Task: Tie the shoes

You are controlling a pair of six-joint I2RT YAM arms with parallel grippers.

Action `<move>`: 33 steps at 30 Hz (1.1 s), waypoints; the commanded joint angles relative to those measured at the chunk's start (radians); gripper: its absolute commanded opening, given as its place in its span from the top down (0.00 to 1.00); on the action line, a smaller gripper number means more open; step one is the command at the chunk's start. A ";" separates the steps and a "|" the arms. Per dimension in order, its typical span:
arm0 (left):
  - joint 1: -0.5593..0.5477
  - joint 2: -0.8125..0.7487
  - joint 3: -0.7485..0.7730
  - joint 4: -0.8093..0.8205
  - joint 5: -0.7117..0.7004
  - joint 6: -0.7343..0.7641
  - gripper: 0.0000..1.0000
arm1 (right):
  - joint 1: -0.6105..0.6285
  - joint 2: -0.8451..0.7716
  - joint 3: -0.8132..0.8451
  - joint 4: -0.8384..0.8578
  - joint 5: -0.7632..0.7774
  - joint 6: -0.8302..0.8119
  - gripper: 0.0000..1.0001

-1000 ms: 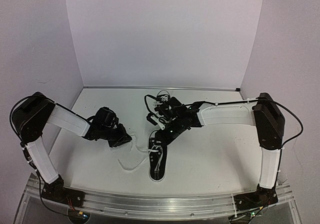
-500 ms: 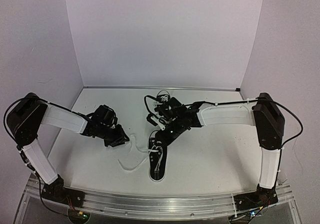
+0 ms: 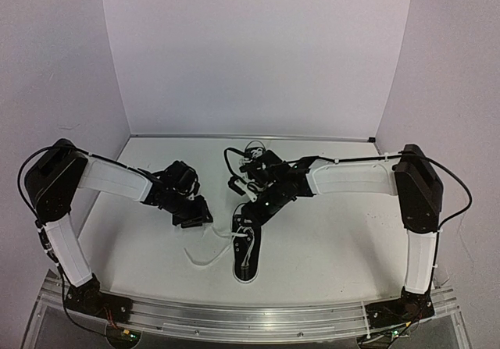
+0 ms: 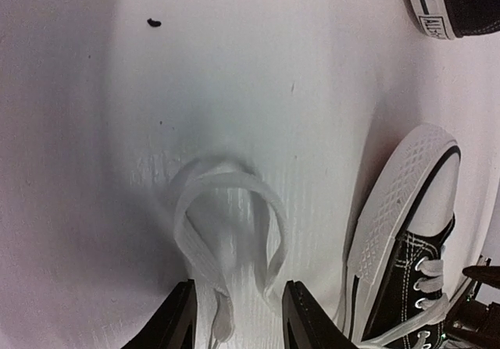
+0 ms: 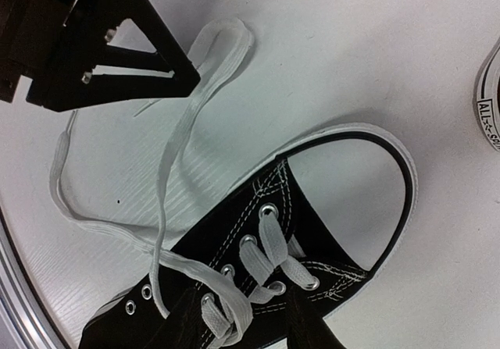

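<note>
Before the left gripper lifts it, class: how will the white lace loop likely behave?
Probably floppy: the lace loop lies in a soft, flattened curve on the table, so it should sag when lifted. Likely very light, being a thin flat strip. It runs to the shoe, so pulling may tug that.

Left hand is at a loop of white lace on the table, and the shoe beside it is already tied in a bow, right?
Not tied. The right wrist view shows the shoe with its lace loose, running from the eyelets out across the table, no bow. The rest holds: the left hand is at the loop of white lace on the table.
</note>
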 commanded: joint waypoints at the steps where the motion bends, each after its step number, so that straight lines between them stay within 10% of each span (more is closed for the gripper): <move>1: -0.025 0.056 0.080 -0.117 -0.093 0.055 0.65 | 0.004 -0.001 0.033 -0.018 0.028 -0.014 0.65; 11: -0.033 0.074 0.109 -0.193 -0.116 0.075 1.00 | 0.005 0.008 0.063 -0.062 0.021 -0.071 0.65; 33: -0.033 -0.110 -0.030 0.032 0.025 0.007 1.00 | 0.050 0.111 0.170 -0.149 0.086 -0.180 0.68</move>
